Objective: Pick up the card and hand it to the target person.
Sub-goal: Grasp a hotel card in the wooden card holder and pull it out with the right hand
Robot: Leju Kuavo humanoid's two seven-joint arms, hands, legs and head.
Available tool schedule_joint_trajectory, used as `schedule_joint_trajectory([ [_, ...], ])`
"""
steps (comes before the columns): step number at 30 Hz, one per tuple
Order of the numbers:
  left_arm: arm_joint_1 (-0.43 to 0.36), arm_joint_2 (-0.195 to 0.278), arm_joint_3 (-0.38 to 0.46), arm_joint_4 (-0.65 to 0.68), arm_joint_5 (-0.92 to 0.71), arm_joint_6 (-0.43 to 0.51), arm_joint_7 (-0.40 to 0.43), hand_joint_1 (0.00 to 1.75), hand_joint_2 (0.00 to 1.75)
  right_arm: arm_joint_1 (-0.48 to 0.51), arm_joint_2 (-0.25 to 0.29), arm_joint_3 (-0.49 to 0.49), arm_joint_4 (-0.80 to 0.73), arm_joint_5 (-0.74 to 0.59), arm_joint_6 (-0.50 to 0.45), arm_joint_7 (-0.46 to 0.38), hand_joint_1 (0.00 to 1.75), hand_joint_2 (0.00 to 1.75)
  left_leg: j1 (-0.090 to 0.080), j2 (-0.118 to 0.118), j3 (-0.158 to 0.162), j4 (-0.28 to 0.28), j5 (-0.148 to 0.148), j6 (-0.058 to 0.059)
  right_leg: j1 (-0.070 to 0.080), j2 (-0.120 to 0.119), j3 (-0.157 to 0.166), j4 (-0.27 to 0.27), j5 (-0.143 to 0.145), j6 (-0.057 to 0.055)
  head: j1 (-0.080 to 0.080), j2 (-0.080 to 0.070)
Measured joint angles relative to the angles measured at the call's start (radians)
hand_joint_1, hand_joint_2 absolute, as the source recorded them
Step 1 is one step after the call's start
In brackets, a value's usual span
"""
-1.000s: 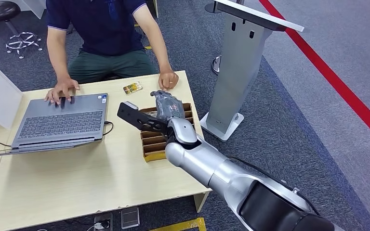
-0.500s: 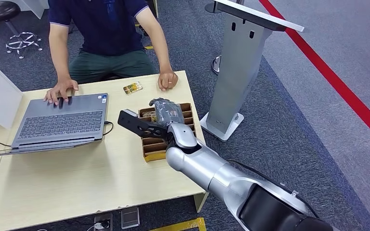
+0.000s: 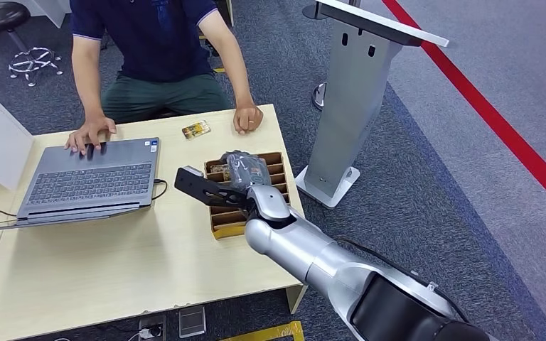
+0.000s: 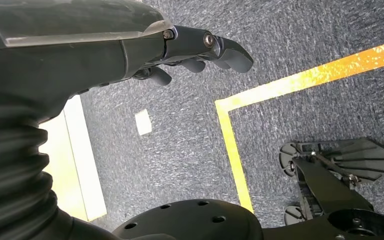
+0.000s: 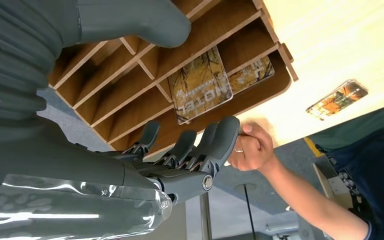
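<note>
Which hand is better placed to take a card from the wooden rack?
The right hand: it hovers open over the wooden rack, fingers near the upright card. The left hand hangs over carpet, away from the desk.

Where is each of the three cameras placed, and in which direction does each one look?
Head view: high on the body, looking forward and down at the table, the wooden card holder and the seated person; the right arm and right hand show.
Left wrist view: behind the hanging left hand, looking down at carpet with a yellow line.
Right wrist view: behind the right hand, looking into the card holder at a card.
Shared: head and right wrist views both show the holder, the loose card on the table and the person's fist.
</note>
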Motion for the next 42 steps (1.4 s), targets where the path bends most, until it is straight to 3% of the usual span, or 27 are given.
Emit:
schedule_joint_trajectory([
  [16,0.001,0.0,0.0,0.0,-0.001,-0.001,0.004,0.0,1.75,-0.002,0.01,0.0,0.06,-0.006,-0.007,-0.01,0.53,1.75,0.0,0.0,0.001,0.0,0.0,0.0,0.0,0.0,0.0,0.0,0.0,0.0,0.0,0.0],
  [42,-0.001,0.0,0.0,0.0,-0.01,-0.005,0.004,0.0,1.75,-0.006,0.012,-0.001,0.087,-0.007,0.001,-0.003,0.62,1.75,0.0,0.0,0.001,0.0,0.0,0.0,0.0,0.0,0.0,0.0,0.0,0.0,0.0,0.0],
])
